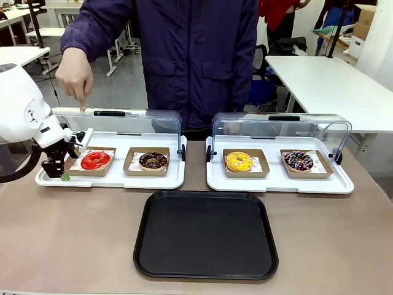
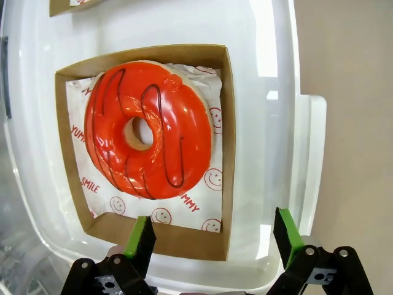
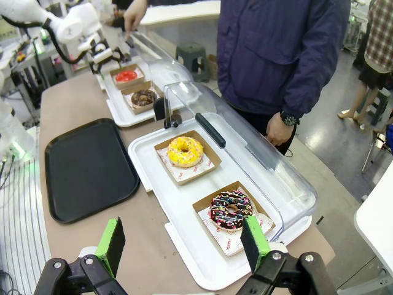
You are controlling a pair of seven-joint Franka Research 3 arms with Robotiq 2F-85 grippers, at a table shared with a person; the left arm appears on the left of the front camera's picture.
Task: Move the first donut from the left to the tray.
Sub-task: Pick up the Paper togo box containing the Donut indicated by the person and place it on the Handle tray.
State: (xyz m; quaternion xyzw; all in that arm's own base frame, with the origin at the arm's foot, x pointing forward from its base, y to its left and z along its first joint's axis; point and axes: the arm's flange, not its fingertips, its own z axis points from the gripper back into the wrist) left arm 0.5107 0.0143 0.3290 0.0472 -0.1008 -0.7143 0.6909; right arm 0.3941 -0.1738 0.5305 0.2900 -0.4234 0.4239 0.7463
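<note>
The left arm (image 1: 24, 117) hides the left end of the white display tray (image 1: 153, 182)

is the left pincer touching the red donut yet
Apart. The left wrist view shows the left pincer short of the red donut, with brown carton wall and white paper between its green pads and the glaze.

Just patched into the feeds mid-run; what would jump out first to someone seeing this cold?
The glossy red-glazed ring donut in its brown cardboard tray sits leftmost in the left white display tray, with the left end effector straddling that cardboard tray's near edge. A person's hand points down at it from the far side. The large flat black plastic tray lies nearer the robot.
</note>
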